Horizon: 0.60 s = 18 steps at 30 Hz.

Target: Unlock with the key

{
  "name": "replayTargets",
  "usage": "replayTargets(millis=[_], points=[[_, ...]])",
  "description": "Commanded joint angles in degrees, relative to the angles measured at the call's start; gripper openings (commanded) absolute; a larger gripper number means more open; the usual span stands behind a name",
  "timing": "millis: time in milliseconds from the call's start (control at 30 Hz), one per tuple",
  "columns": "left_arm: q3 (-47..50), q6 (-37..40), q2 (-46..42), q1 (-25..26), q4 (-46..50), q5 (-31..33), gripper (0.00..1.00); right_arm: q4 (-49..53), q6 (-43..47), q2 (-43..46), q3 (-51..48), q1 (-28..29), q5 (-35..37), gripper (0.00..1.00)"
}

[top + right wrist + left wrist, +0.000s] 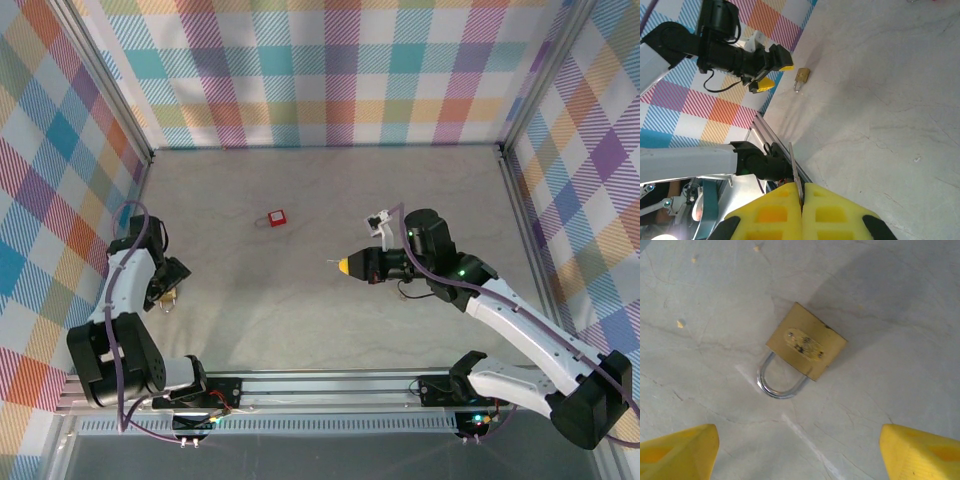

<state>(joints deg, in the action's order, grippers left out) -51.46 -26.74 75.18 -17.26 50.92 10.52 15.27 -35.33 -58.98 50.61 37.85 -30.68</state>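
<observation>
Lab robot cell: plaid backdrop walls (330, 70), aluminium rails (330, 385), grey tabletop (300, 310).

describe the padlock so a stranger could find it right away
Go to the table, left side, by the plaid wall. Under the left gripper lies a padlock, flat. It is brass with a silver shackle, unlike the small red item mid-table.

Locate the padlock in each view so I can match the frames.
Top external: padlock at far left, tucked just below the left gripper.
Left wrist: padlock at centre frame, shackle pointing lower left.
Right wrist: padlock at upper middle, small, just right of the left gripper.
Shared landmark: the left gripper, right next to the padlock in all three.
</observation>
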Motion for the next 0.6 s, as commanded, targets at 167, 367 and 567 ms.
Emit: replayTargets(millis=[167,367,567], points=[[2.9,0.8,5.7,-2.3,-7.8,-1.8,0.82,-0.1,2.1,1.1,-0.1,-0.8,-2.5,0.0],[3.1,0.1,9.7,-2.3,-10.2,-3.9,0.8,0.2,3.1,1.6,0.0,-1.5,-3.0,0.0],[4.2,-1.8,9.4,-2.2,-11.3,-8.1,0.74,-0.6,4.0,0.3,0.4,-2.5,-3.6,0.0]])
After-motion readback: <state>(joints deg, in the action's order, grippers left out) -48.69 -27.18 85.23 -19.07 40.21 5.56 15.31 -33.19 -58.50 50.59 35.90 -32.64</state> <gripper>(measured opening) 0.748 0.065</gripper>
